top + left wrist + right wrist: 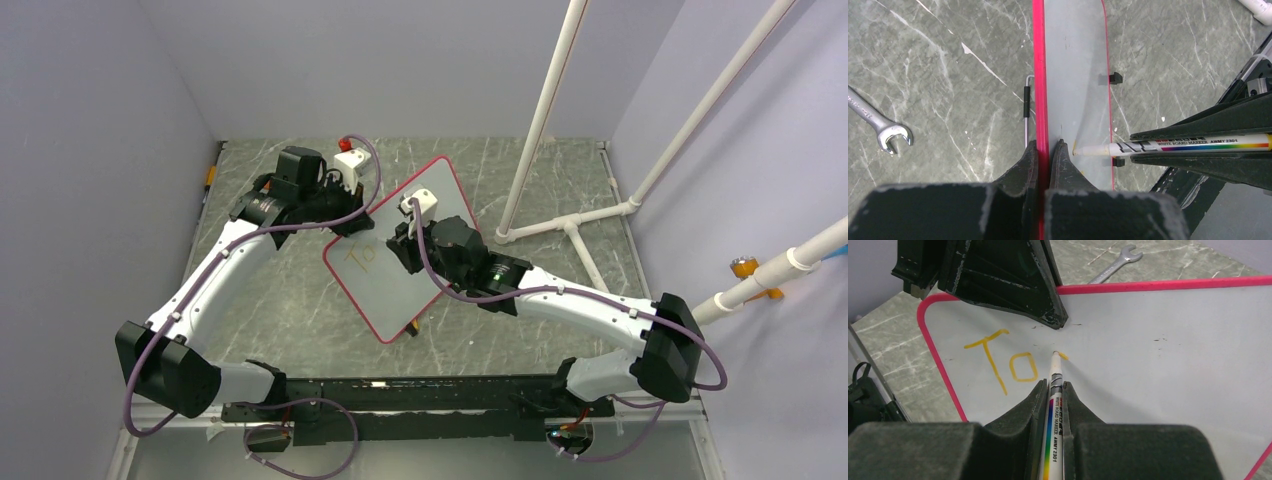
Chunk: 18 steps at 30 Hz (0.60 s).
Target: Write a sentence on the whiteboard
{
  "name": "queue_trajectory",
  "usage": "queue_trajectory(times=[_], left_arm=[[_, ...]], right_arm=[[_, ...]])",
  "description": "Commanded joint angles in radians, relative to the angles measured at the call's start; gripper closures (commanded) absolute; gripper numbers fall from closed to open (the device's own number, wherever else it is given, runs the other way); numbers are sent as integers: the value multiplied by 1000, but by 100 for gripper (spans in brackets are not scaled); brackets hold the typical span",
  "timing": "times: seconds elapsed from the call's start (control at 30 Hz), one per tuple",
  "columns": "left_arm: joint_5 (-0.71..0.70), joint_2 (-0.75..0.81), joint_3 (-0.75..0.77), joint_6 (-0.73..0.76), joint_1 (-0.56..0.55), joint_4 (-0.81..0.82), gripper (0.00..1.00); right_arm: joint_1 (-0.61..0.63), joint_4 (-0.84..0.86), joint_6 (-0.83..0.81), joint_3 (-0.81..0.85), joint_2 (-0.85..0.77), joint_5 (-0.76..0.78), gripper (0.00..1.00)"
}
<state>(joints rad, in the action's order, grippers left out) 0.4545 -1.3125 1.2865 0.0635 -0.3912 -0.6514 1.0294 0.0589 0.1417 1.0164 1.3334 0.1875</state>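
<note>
Table: one whiteboard, one marker, one wrench.

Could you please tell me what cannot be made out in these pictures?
- Top view: the right hand covers the marker tip.
- Left wrist view: the whiteboard is seen nearly edge-on, so no letters can be read.
- Right wrist view: the marker's rear is buried inside the right hand.

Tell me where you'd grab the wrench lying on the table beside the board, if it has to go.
I'd take the wrench by its straight shank, coming straight down from above with the jaws across its narrow width. It lies flat on the table, so there is no way under it, and the open-ended head is wider and uneven.
</note>
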Motion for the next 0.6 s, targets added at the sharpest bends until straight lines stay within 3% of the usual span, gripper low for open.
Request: queue_trajectory(times=[0.0, 0.57], left_arm=[[-126, -11, -12, 128, 2, -42, 100], [-133, -8, -12, 129, 2, -44, 100]], right_arm=[[0, 43, 14, 23, 13, -40, 100], [0, 10, 33, -48, -22, -23, 100]])
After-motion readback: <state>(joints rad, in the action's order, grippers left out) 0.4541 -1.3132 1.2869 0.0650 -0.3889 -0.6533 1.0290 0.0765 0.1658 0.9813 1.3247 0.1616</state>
